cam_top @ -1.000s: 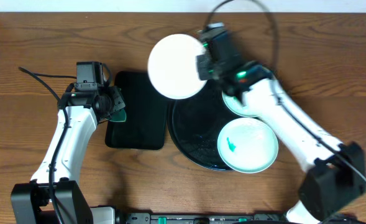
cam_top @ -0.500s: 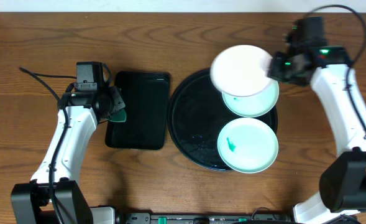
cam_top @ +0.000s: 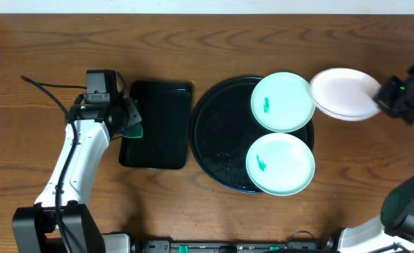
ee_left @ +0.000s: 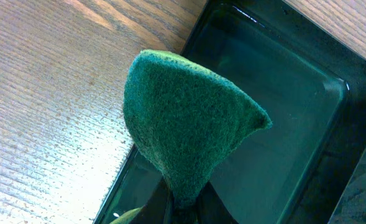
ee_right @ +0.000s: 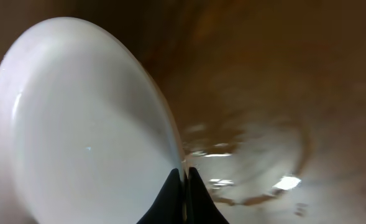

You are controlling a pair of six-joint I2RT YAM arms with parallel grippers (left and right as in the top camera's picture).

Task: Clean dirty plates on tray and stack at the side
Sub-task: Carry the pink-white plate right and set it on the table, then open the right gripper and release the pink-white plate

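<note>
The round black tray [cam_top: 221, 133] holds two pale mint plates, each with a teal smear: one at the back right [cam_top: 282, 102] and one at the front right [cam_top: 280, 164]. My right gripper [cam_top: 384, 98] is shut on the rim of the white plate [cam_top: 341, 93], held tilted above the table to the right of the tray; in the right wrist view the plate [ee_right: 77, 130] fills the left, pinched by the fingers [ee_right: 184, 180]. My left gripper [cam_top: 131, 121] is shut on a green sponge [ee_left: 183, 137] over the left edge of the rectangular tray.
A smaller rectangular black tray [cam_top: 157, 123] lies left of the round tray; it also shows in the left wrist view [ee_left: 282, 130]. A black cable [cam_top: 48, 88] runs across the table at the far left.
My right arm has carried the white plate from over the rectangular tray's far corner rightward across the round tray to the right side of the table. The back mint plate is now uncovered. The left arm has not moved.
</note>
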